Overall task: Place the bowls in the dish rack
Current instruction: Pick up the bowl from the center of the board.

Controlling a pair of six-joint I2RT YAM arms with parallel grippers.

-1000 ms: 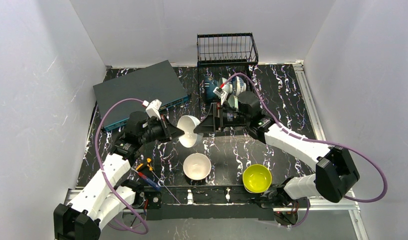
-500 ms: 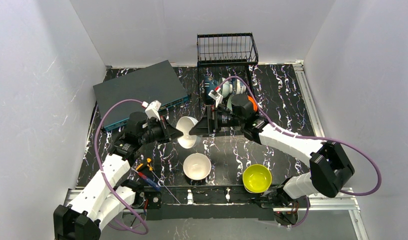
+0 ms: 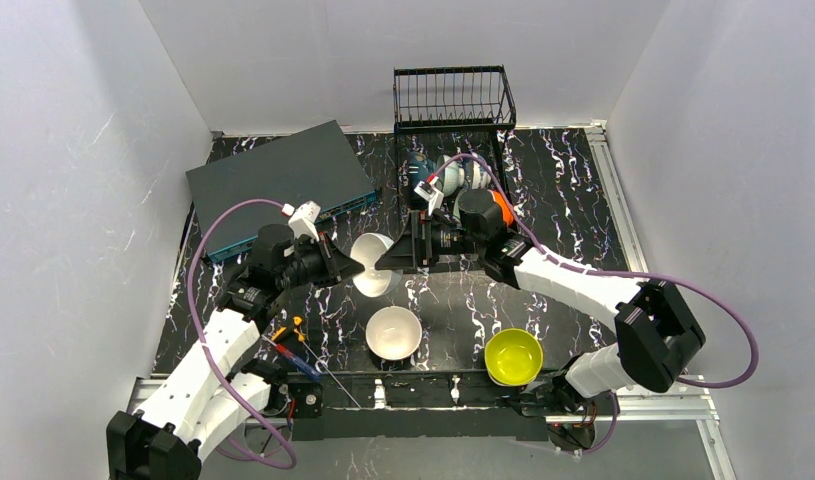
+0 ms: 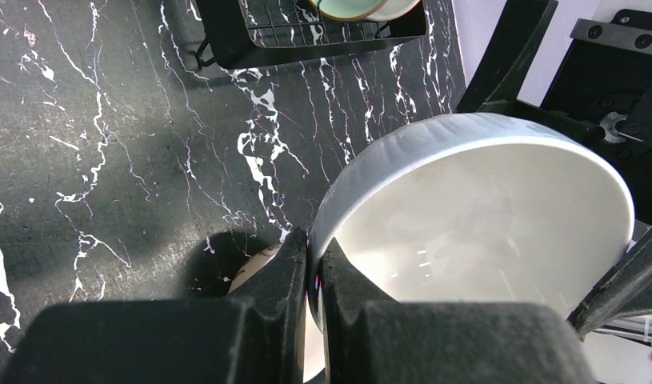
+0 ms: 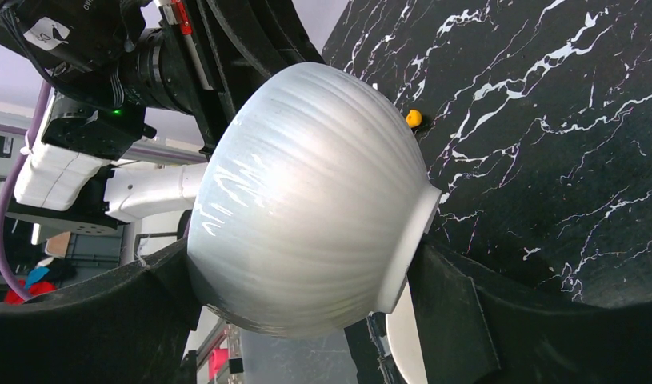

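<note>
A white bowl [image 3: 373,262] hangs tipped on its side above the table's middle. My left gripper [image 3: 345,266] is shut on its rim, one finger inside and one outside, as the left wrist view [image 4: 314,272] shows on the bowl [image 4: 482,216]. My right gripper [image 3: 398,255] is open, its jaws straddling the bowl's ribbed outside [image 5: 306,208] from rim to foot [image 5: 306,268]. A second white bowl [image 3: 393,332] and a yellow bowl [image 3: 513,356] stand upright near the front edge. The black wire dish rack [image 3: 453,97] stands at the back, with a dark blue bowl [image 3: 418,172] and a patterned bowl [image 3: 473,172] in its base.
A dark grey flat box [image 3: 280,180] lies at the back left. Small tools [image 3: 291,345] lie by the left arm's base. The rack's frame [image 4: 306,40] shows at the top of the left wrist view. White walls close in the table on three sides.
My right gripper has moved slightly left, keeping its open jaws around the white bowl. My left gripper has held the bowl nearly still, shifting slightly left.
</note>
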